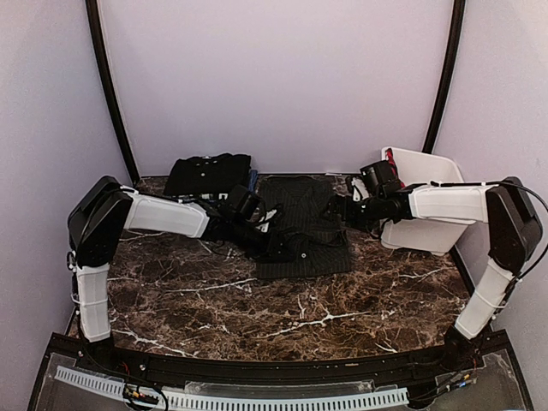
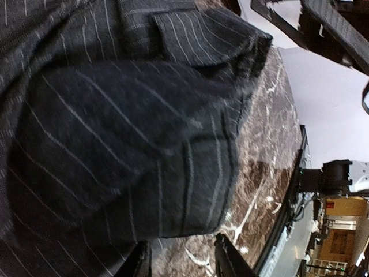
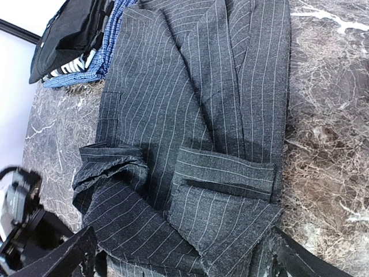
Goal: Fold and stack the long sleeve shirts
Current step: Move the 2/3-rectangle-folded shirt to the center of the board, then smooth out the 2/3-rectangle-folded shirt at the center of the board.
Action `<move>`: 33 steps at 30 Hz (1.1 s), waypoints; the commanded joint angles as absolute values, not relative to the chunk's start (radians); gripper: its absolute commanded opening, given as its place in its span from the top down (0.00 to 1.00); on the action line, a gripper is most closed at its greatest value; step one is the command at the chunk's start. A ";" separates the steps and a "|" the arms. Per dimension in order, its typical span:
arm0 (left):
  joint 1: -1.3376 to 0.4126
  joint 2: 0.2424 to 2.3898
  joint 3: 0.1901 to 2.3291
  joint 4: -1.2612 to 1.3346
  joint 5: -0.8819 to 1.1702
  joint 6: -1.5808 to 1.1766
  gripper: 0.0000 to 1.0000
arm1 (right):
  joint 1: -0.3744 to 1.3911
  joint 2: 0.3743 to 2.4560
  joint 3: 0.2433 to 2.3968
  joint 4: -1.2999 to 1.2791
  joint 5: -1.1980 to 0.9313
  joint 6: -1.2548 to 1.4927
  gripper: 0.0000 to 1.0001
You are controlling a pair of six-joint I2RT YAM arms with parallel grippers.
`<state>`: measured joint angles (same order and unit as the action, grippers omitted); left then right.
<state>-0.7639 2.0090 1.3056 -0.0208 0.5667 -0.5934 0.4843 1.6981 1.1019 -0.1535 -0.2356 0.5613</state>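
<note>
A: Marble table (image 1: 282,317), pale walls. Pinstripe shirt (image 1: 317,227) lies mid-table, part folded with a cuff turned back, and reaches both pairs of fingers. Finger state?

B: Right gripper (image 3: 184,257): jaws wide apart, nothing held. Cloth lies rumpled between and ahead of them. Left gripper (image 2: 184,257): jaws partway apart, marble showing in the gap, a loose bulge of shirt right at the tips. No cloth is pinched.

A: Risks?

B: Judgement: if the left jaws close on that bulge they may catch one layer or several. Either way a pull would drag the fold open or skew it. The right side is unheld, so the whole shirt could slide toward the left fingers.

A: Surroundings?

B: Stack (image 1: 208,171), black shirt (image 3: 63,34) on top and blue shirt (image 3: 106,46) under it, sits just beyond the left fingers. A wide swing could knock it. Basket (image 1: 424,238) is close behind the right fingers and limits retreat. Both wrists are near each other over one garment, so collision is possible.
</note>
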 commanded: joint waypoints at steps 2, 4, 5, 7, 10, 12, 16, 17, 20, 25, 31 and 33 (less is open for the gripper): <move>-0.759 2.089 1.476 -0.128 0.364 -0.544 0.64 | 0.486 1.639 1.089 -0.142 -0.220 0.550 0.01; -0.737 2.126 1.575 -0.159 0.297 -0.545 0.63 | 0.488 1.613 1.075 -0.159 -0.201 0.539 0.01; -0.727 2.138 1.599 -0.162 0.278 -0.555 0.63 | 0.491 1.599 1.066 -0.166 -0.192 0.532 0.01; -0.689 2.173 1.665 -0.165 0.237 -0.581 0.63 | 0.495 1.572 1.048 -0.180 -0.180 0.521 0.01; -0.625 2.231 1.761 -0.156 0.216 -0.606 0.63 | 0.512 1.533 1.020 -0.197 -0.159 0.500 0.02; -0.599 2.270 1.827 -0.175 0.216 -0.612 0.63 | 0.528 1.518 1.006 -0.213 -0.145 0.488 0.04; -0.572 2.321 1.923 -0.216 0.231 -0.599 0.63 | 0.570 1.509 0.997 -0.251 -0.104 0.461 0.11; -0.570 2.320 1.931 -0.221 0.232 -0.595 0.63 | 0.580 1.509 0.996 -0.260 -0.090 0.455 0.12; -0.566 2.303 1.954 -0.257 0.226 -0.576 0.63 | 0.600 1.517 0.991 -0.299 -0.044 0.447 0.19; -0.566 2.190 1.847 -0.261 0.219 -0.555 0.62 | 0.607 1.490 0.929 -0.317 -0.003 0.454 0.32; -0.567 2.001 1.585 -0.172 0.272 -0.569 0.62 | 0.616 1.483 0.879 -0.283 -0.033 0.451 0.52; -0.573 1.948 1.496 -0.126 0.317 -0.584 0.64 | 0.624 1.500 0.886 -0.276 -0.039 0.452 0.59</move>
